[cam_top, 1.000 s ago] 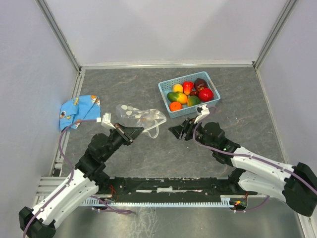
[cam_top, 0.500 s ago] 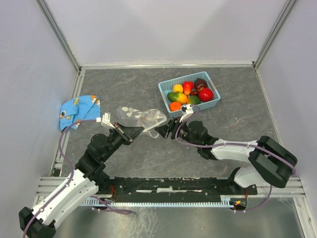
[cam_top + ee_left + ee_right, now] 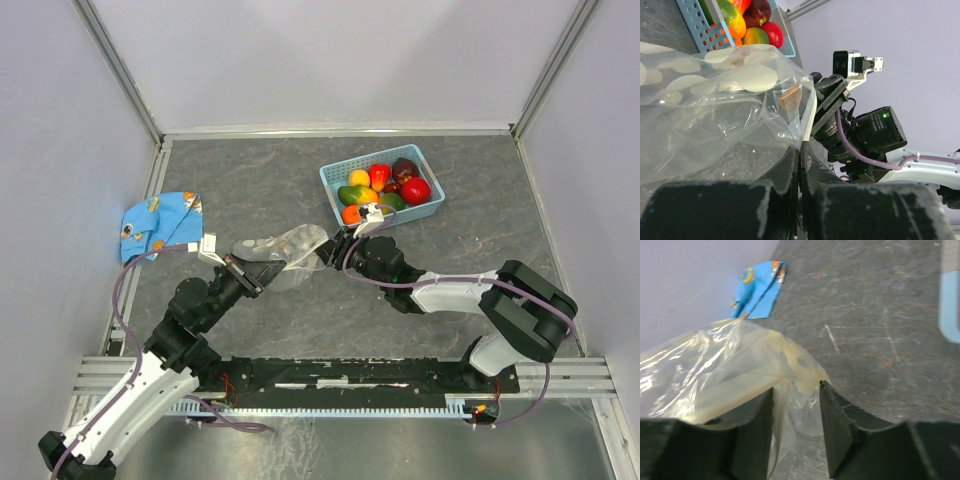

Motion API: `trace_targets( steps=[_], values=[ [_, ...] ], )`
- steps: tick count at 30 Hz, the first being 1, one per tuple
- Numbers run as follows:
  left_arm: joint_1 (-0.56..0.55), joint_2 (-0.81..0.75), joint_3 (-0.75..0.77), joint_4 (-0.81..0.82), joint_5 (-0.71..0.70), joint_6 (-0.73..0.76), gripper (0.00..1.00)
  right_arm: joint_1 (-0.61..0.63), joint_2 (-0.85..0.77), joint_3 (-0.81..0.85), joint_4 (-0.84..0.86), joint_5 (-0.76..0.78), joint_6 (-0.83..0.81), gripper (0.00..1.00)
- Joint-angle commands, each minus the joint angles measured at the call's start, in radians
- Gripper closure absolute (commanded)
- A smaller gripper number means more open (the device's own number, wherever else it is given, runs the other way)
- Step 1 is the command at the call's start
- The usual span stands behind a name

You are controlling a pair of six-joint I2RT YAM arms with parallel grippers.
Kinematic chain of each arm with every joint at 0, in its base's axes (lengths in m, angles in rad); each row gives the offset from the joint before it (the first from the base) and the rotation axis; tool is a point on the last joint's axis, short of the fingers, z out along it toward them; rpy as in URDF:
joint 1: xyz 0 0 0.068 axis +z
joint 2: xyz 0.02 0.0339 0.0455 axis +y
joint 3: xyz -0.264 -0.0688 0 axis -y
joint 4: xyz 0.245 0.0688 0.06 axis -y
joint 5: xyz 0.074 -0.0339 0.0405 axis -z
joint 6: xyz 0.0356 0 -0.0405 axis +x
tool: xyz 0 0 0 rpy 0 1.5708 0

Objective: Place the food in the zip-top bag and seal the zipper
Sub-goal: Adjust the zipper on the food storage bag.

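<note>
The clear zip-top bag point(image 3: 281, 245) with white dots hangs crumpled between my two grippers, above the table. My left gripper point(image 3: 241, 268) is shut on the bag's edge; in the left wrist view its jaws point(image 3: 801, 145) pinch the plastic right below the whitish zipper point(image 3: 810, 118). My right gripper point(image 3: 335, 250) is at the bag's right end. Its jaws point(image 3: 796, 390) stand apart with a fold of the bag point(image 3: 730, 370) and the pale zipper point(image 3: 735, 392) between them. The food point(image 3: 384, 185), several glossy toy fruits, lies in the blue basket point(image 3: 331, 181).
A blue patterned cloth point(image 3: 160, 222) lies by the left wall, also seen in the right wrist view point(image 3: 757, 290). The basket stands just behind the right gripper. Pale walls close the table on three sides.
The right arm has swung left from beside the basket to the bag's right end, its jaws now around the plastic. The left gripper has kept its hold while the bag bunched up.
</note>
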Motion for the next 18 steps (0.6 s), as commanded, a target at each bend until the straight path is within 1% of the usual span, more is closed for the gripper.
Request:
trace_targets(
  steps=[1,4,7,11,13,15,16,18],
  values=[
    [-0.002,-0.072,0.039,-0.095,-0.044,0.006,0.97,0.004,-0.038,0.024,-0.103,0.184,-0.031,0.58],
    [-0.001,-0.111,0.052,-0.163,-0.069,0.022,0.97,0.004,-0.075,0.027,-0.207,0.28,-0.04,0.66],
    [-0.001,-0.133,0.06,-0.245,-0.107,0.035,0.97,0.004,-0.109,0.041,-0.294,0.329,-0.072,0.69],
    [-0.001,-0.149,0.059,-0.334,-0.165,0.045,0.97,0.004,-0.148,0.063,-0.379,0.334,-0.118,0.7],
    [0.0,-0.151,0.059,-0.347,-0.175,0.056,0.97,0.004,-0.166,0.072,-0.416,0.327,-0.141,0.72],
    [-0.001,-0.143,0.067,-0.353,-0.18,0.072,0.97,0.003,-0.182,0.081,-0.429,0.289,-0.175,0.75],
    [-0.001,-0.134,0.077,-0.359,-0.18,0.085,0.91,0.004,-0.19,0.088,-0.439,0.268,-0.195,0.76],
    [0.0,-0.107,0.111,-0.37,-0.178,0.138,0.73,0.005,-0.201,0.119,-0.482,0.234,-0.229,0.79]
  ],
)
